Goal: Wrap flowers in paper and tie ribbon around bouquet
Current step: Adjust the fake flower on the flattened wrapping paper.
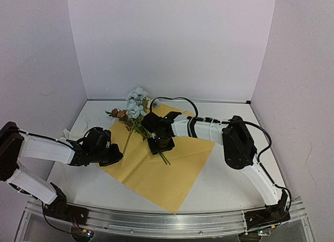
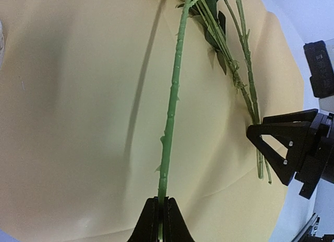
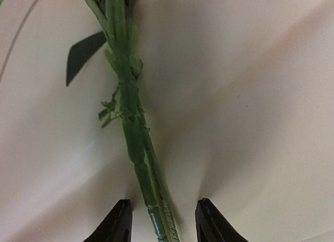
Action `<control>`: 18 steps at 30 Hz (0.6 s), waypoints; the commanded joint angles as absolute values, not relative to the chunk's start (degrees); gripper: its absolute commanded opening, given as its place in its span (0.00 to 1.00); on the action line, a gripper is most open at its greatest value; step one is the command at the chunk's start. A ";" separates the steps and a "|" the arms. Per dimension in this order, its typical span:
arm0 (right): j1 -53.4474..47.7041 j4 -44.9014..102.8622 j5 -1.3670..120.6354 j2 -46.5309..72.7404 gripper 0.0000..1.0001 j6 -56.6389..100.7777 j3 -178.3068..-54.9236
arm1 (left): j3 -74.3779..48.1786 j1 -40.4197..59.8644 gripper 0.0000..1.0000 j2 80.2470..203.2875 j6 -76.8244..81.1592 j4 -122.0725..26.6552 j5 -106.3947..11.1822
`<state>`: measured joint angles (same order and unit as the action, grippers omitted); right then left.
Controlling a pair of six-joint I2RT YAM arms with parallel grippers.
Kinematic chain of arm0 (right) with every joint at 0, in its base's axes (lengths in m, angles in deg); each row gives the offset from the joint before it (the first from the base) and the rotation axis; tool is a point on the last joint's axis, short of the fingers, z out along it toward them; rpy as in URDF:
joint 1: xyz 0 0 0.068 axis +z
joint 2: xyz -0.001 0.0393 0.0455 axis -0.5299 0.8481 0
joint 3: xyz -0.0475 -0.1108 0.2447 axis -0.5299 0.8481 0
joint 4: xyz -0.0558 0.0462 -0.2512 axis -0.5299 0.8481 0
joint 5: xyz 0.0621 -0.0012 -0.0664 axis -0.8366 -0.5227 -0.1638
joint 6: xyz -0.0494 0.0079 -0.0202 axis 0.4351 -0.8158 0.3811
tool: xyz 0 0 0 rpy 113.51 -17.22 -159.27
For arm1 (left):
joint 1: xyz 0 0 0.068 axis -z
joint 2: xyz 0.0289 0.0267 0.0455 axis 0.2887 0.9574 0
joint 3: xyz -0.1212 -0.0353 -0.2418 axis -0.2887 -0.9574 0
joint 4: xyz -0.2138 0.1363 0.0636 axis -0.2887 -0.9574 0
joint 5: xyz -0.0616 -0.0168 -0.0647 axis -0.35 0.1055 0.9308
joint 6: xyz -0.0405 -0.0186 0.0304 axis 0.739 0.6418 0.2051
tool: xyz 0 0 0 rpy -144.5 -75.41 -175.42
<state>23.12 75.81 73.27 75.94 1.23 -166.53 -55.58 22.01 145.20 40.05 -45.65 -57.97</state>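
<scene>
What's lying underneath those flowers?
A big paper sheet, yellow-tan face up, lies under the stems of the flowers. The blossoms reach past its far edge, over the white table. The sheet hides its own underside and the table beneath it.

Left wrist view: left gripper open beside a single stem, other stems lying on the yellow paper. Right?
No. The left wrist view shows the left gripper shut on that single stem, pinching its end. The other stems do lie on the yellow paper.
</scene>
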 commanded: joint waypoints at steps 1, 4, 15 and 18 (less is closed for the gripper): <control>23.57 82.32 74.71 77.37 0.42 -2.08 -168.75 | -55.50 20.83 0.00 144.70 39.25 -45.38 -56.89; 24.00 82.63 72.73 77.21 0.32 -6.32 -165.43 | -55.41 20.18 0.00 144.16 37.93 -44.99 -56.05; 25.33 75.20 73.94 65.12 0.00 -22.31 -143.42 | -47.25 19.79 0.00 150.97 32.65 -44.57 -48.55; 25.33 71.31 74.15 62.43 0.00 -23.67 -140.88 | -45.03 19.79 0.00 151.68 32.37 -44.45 -48.30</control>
<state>25.63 72.46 74.94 65.05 -17.06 -145.49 -49.24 20.16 150.62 33.86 -45.68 -49.11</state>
